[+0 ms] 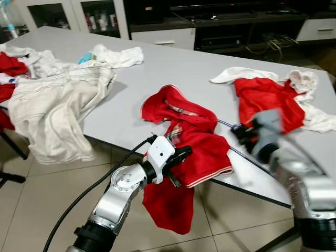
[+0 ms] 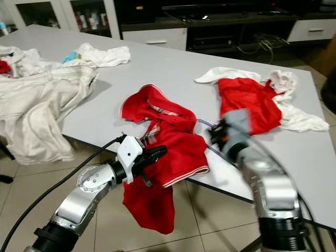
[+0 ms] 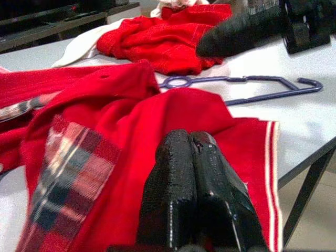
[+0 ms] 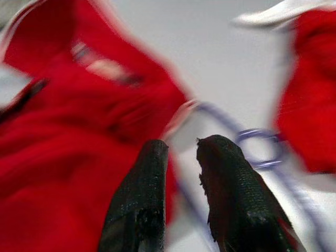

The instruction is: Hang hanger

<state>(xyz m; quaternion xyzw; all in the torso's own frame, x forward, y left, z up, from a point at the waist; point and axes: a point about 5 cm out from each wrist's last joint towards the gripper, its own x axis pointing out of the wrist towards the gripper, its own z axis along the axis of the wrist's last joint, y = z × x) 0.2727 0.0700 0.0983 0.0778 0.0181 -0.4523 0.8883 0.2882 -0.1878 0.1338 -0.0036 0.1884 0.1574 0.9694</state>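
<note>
A thin purple hanger (image 3: 241, 80) lies flat on the grey table (image 1: 173, 68), partly tucked under a red shirt with a plaid collar lining (image 1: 191, 131) that droops over the table's front edge. My left gripper (image 1: 181, 155) is shut and hovers just above that shirt's hem, with no cloth visible between its fingers (image 3: 173, 173). My right gripper (image 1: 237, 132), blurred by motion, is low over the table beside the hanger's exposed end (image 4: 257, 135). Its fingers (image 4: 144, 178) stand slightly open with nothing between them.
A second red garment on white cloth (image 1: 262, 97) lies at the right. Cream trousers (image 1: 52, 105) hang off the left of the table, with white cloth (image 1: 118, 55) behind them. A low dark cabinet (image 1: 220, 26) runs along the back. Tiled floor (image 1: 52, 194) lies below the front edge.
</note>
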